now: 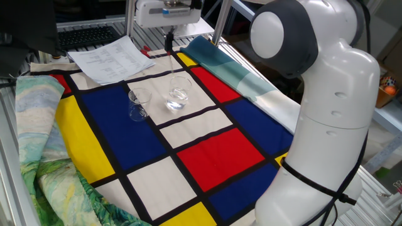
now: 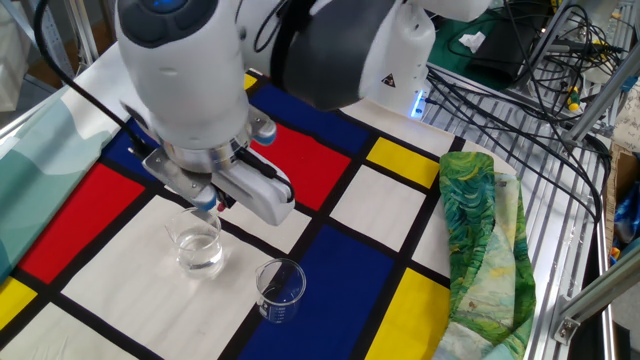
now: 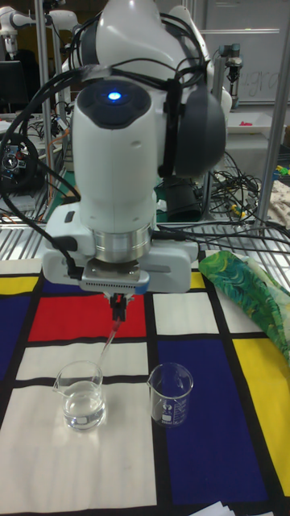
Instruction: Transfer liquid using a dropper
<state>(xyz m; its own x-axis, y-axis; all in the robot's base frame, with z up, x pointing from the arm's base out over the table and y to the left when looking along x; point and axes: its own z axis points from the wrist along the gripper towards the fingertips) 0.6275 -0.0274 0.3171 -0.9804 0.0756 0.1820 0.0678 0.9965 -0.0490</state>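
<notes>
My gripper [image 3: 119, 304] hangs over the checked cloth, shut on the dropper [image 3: 109, 339]. The red bulb sits between the fingers and the clear tube slants down to the rim of the rounder glass [image 3: 80, 394]. In the one fixed view the dropper [image 1: 171, 66] runs from the gripper [image 1: 168, 41] to that glass [image 1: 178, 95]. Clear liquid fills about half of it. The small beaker [image 3: 171, 393] stands beside it, apart from the gripper, and looks empty. Whether the tip is in the liquid is unclear. The gripper [image 2: 206, 206] can also be seen in the other fixed view.
Printed papers [image 1: 110, 56] and a keyboard [image 1: 88, 35] lie beyond the glasses. A green patterned cloth [image 2: 482, 240] is bunched at the table's side, a teal cloth [image 1: 233, 68] along another edge. Cables [image 2: 530, 60] crowd the rack behind. The robot's white body [image 1: 330, 125] stands at the table edge.
</notes>
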